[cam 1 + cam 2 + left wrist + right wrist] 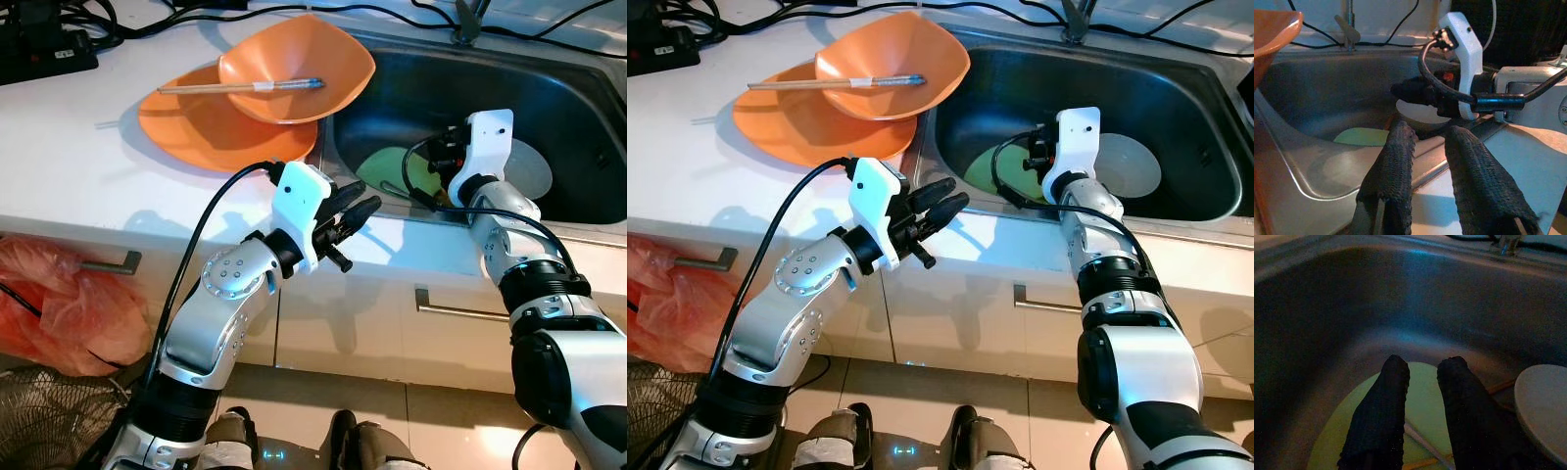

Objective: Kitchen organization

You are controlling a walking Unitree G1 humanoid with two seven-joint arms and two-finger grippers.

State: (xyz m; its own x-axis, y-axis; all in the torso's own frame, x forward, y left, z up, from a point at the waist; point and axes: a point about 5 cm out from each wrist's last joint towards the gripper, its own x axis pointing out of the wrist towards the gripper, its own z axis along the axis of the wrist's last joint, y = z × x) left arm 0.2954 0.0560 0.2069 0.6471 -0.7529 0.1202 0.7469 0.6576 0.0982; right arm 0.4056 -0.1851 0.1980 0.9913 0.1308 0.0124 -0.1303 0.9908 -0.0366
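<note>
Right claw (1420, 377) lowered into the sink (578, 127), fingers slightly parted and empty, poised over the green plate (1425, 406) and chopsticks (1422, 443), likely to lift them out. Left claw (358, 217) idle above the worktop (69, 147) edge, fingers apart, near stacked orange bowls (294, 73).

The brushed stainless-steel sink (578, 117) has a dull satin sheen, and on its floor lie a smooth matt pale-green plastic plate (1425, 401) and a smooth white plate (1136, 166) at its 3 o'clock. On the glossy white bench (69, 147) sit two smooth, softly shiny orange plastic bowls (294, 69), with light wooden chopsticks (240, 87) across the upper one. Both the left pincer (1425, 161) and the right pincer (1422, 382) have fingers in rough, woven black cloth, set apart, on glossy white plastic wrist housings and silver metallic arms; a crinkled, shiny orange plastic bag (59, 304) hangs at 8 o'clock.
</note>
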